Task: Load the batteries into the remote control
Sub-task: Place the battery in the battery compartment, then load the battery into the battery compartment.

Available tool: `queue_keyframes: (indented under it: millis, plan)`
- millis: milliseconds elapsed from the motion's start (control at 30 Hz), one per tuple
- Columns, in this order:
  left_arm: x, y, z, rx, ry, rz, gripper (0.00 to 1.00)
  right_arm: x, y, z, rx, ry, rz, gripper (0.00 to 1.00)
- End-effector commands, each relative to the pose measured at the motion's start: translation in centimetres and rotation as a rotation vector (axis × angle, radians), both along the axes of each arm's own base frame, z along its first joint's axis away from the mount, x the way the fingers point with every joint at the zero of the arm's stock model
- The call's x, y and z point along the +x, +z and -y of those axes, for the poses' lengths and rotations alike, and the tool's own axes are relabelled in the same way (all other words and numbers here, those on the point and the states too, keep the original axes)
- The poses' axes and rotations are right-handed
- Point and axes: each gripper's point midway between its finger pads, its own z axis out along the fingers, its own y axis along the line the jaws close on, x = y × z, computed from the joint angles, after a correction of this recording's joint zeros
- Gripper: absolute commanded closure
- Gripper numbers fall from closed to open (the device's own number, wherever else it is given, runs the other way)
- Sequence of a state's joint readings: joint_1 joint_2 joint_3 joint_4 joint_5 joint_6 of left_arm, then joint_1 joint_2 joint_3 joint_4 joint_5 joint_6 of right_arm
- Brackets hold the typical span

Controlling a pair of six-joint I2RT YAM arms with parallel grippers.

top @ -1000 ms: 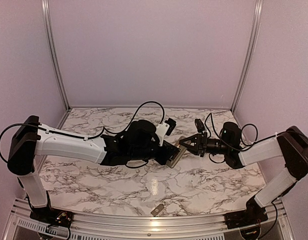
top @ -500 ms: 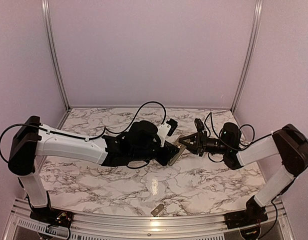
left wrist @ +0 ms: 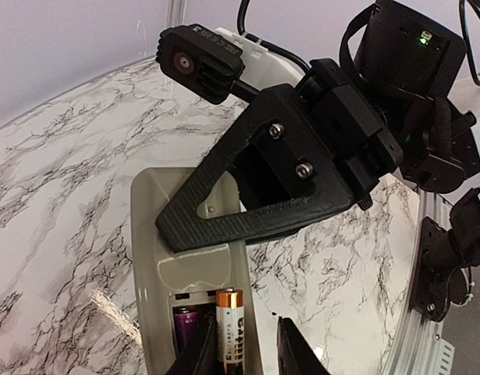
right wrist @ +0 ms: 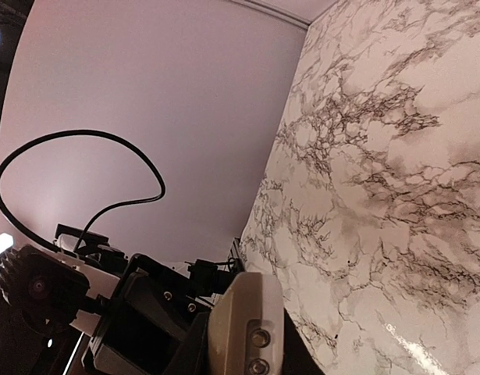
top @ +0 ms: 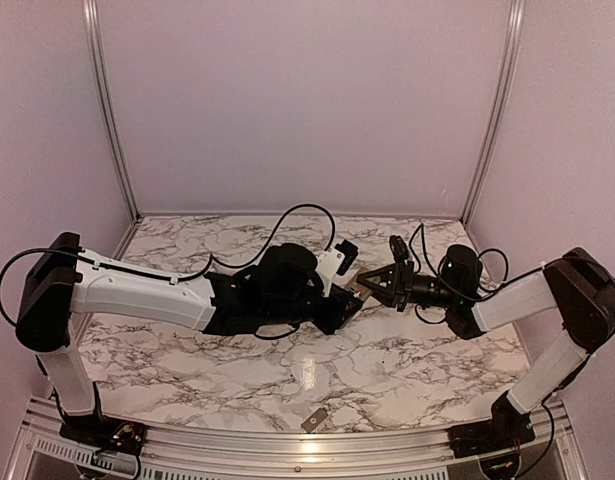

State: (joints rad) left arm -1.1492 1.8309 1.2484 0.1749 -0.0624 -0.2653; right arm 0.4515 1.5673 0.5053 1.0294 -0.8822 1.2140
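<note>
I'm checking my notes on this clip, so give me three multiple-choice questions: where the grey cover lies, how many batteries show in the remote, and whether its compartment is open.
1. The grey cover piece lies on the table at: A the near edge; B the far left corner; C the far right corner.
2. Batteries showing in the remote control: A none; B two; C four.
3. Its battery compartment is: A open; B covered; C taped.
Answers: A, top view shows it in front; B, one purple, one white cell; A, cells lie exposed.
</note>
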Motion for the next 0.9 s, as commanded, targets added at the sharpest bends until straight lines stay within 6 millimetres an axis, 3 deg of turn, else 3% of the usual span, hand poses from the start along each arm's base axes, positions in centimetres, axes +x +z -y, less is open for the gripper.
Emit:
queue_keyframes:
  millis: [0, 167, 333, 533, 600, 700, 867]
  plan:
    - [2.0, -0.8, -1.8, 0.066, 0.102, 0.007, 0.69, -0.7, 1.6, -0.5, 0.021, 0.047, 0.059, 1.00]
    - [2.9, 0.3, -2.5, 0.017, 0.137, -0.010, 0.66, -0.9, 1.4, -0.5, 0.016, 0.052, 0.054, 1.00]
    - [2.6, 1.9, -2.8, -0.020, 0.111, 0.013, 0.61, -1.0, 1.2, -0.5, 0.009, 0.054, 0.050, 1.00]
    - [2.6, 3.6, -5.0, -0.036, 0.103, 0.023, 0.30, -1.1, 0.7, -0.6, -0.022, 0.072, 0.071, 1.00]
    - [2.0, 4.0, -5.7, -0.056, 0.044, -0.004, 0.26, -1.1, 0.6, -0.6, -0.038, 0.078, 0.087, 1.00]
    - [-0.7, 4.1, -6.3, -0.050, -0.137, 0.021, 0.24, -1.1, 0.4, -0.8, -0.069, 0.097, 0.105, 1.00]
    - [-3.0, 3.9, -7.9, 0.056, -0.304, 0.208, 0.30, -1.6, -0.1, -1.5, -0.122, 0.170, 0.127, 1.00]
